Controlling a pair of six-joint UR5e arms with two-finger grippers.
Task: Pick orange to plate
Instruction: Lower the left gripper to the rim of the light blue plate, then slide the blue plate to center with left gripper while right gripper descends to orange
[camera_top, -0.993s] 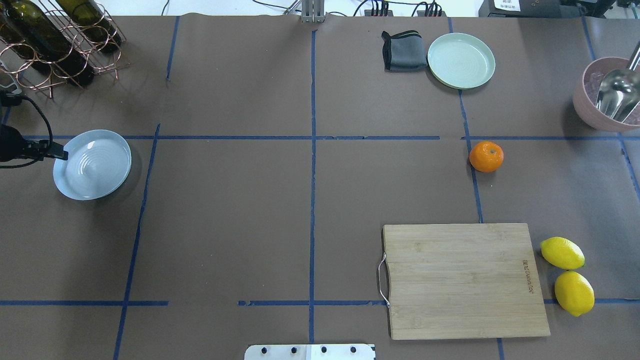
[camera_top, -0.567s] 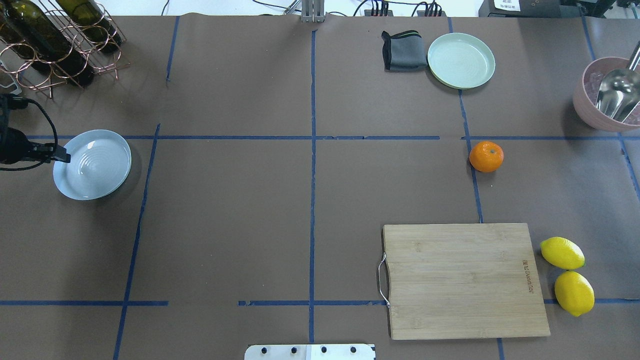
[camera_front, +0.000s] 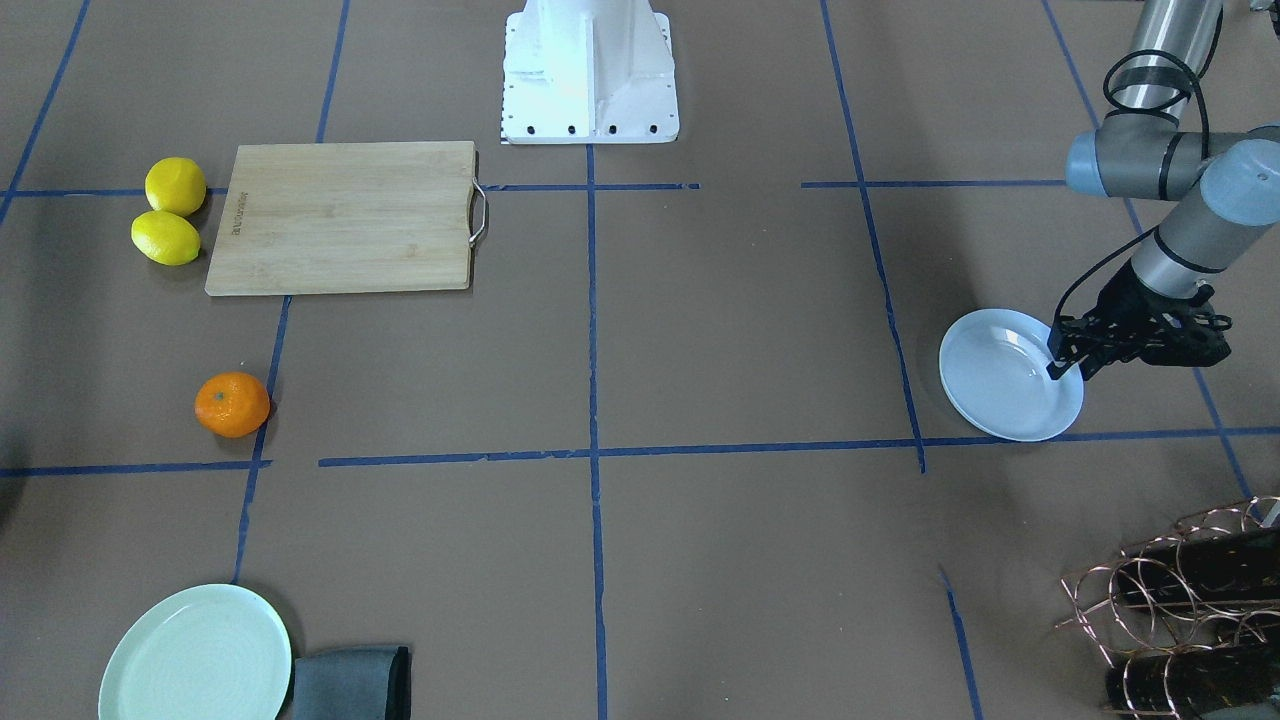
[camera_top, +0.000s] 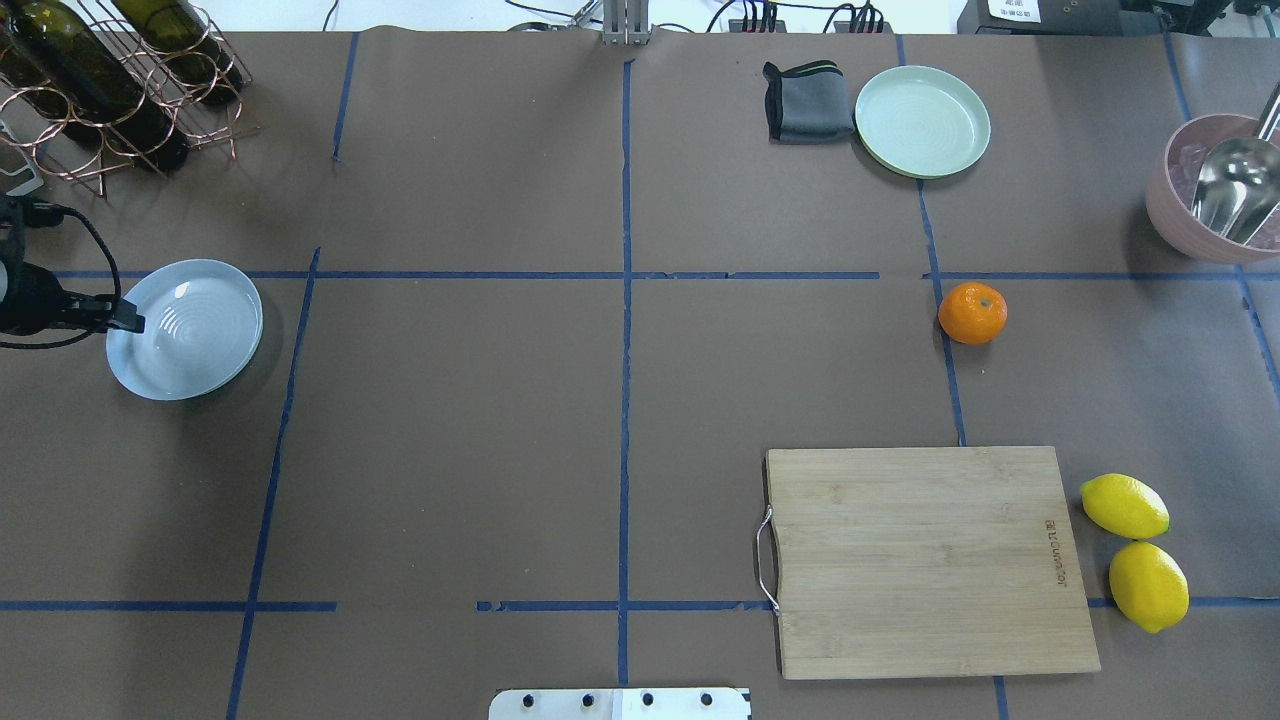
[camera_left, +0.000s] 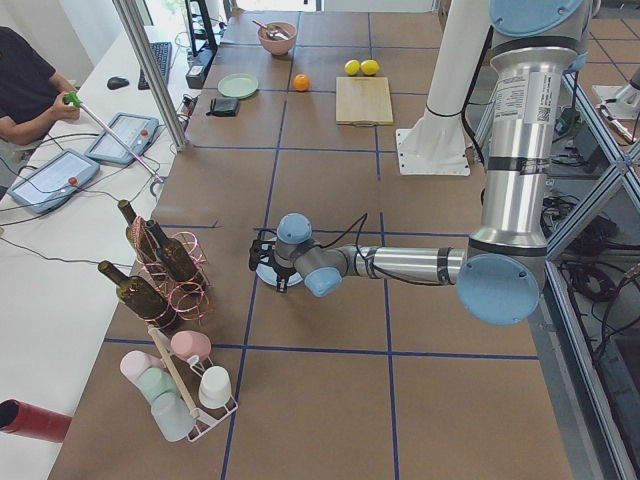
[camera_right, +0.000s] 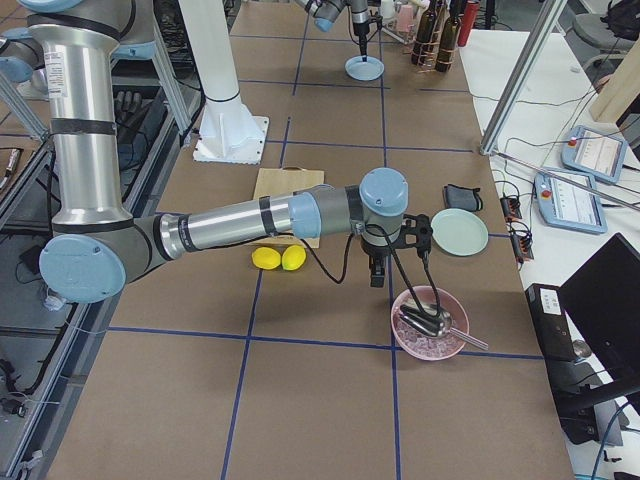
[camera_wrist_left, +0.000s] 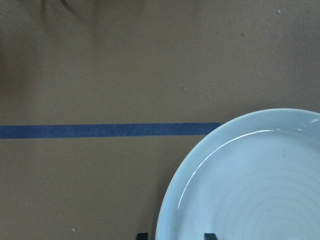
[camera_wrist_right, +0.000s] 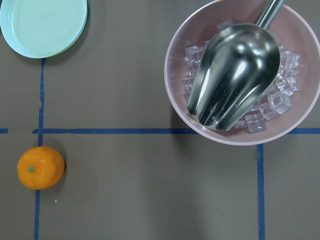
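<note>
Orange (camera_top: 972, 313) sits on table beside blue tape line (camera_top: 945, 340), well apart from plate (camera_top: 190, 335); left gripper (camera_top: 128, 321) parted, tips cut off in wrist view, astride plate rim; right gripper (camera_right: 378, 274) only side-seen, grip can't tell.

Burned-in brand mark (camera_top: 1055, 553) noted on the wooden cutting board (camera_top: 930, 560), running along the short edge nearest the two lemons (camera_top: 1125, 506). A single line of capitals, too small and blurred in the overhead and front-facing views to be read with certainty. White printed label (camera_top: 1012, 8) noted on a dark device (camera_top: 1060, 15) at the far table edge; print illegible. Nothing else legible in any view.
</note>
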